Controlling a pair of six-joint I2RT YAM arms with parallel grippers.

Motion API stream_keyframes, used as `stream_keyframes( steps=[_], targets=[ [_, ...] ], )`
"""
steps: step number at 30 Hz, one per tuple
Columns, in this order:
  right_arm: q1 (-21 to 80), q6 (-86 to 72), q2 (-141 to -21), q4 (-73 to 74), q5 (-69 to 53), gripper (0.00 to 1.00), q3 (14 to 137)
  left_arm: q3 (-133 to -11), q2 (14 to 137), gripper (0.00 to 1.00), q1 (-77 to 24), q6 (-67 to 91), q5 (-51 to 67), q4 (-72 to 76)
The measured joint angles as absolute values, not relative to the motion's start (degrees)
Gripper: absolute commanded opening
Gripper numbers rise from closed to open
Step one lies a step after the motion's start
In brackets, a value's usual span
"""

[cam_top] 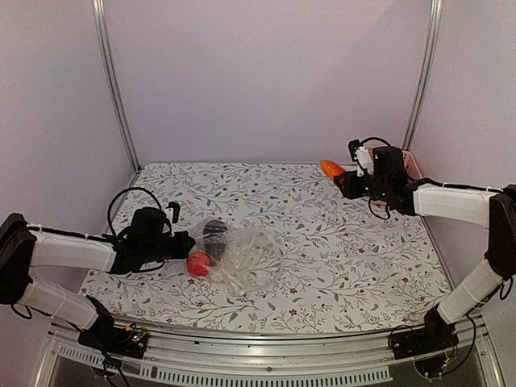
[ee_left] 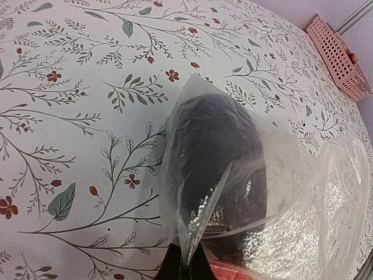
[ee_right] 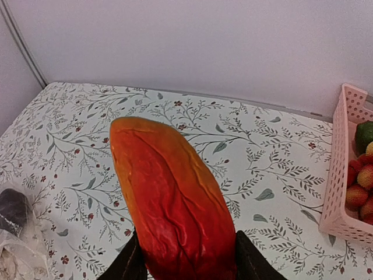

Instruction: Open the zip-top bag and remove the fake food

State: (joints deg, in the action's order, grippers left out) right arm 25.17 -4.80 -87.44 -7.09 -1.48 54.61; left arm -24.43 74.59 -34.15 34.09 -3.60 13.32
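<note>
Right up close, a long fake food piece [ee_right: 175, 198] fills the right wrist view. It is red and orange, shiny, with wrinkly lines, and shaped like a fat leaf. The right claw [ee_right: 186, 265] squeezes its bottom end, with a dark finger on each side. It holds the piece up in the air over the far right of the table [cam_top: 339, 266].

The table is the biggest thing. A white cloth with little leaves and red flowers covers it. Two white arms [cam_top: 451, 201] reach over it. The zip-top bag [ee_left: 291, 210] lies at the near left. It is clear, crinkly plastic. The left claw [ee_left: 183, 263] is clenched on a pinch of the bag's edge. Inside sits one dark round lump [ee_left: 218, 146]. One red ball [cam_top: 198, 263] sits at the bag's left edge, just beside that claw. I cannot tell if it is inside or out. One pink basket [ee_right: 341, 198] with slots stands at the far right. It holds one green piece [ee_right: 366, 135] and a few red ones [ee_right: 356, 195].
</note>
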Motion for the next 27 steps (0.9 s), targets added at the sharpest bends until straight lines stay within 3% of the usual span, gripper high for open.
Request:
stream_keyframes(
  steps=[14,27],
  targets=[
    [3.31,-11.99,-100.55,-4.23,-4.05,0.30,72.82,-24.43,75.66,0.00,-34.04,34.11,-1.98,14.92],
    [-1.21,-17.17,-117.36,3.31,-4.43,0.35,90.67,-24.40,76.14,0.00,-33.82,34.15,-1.63,15.59]
  ],
)
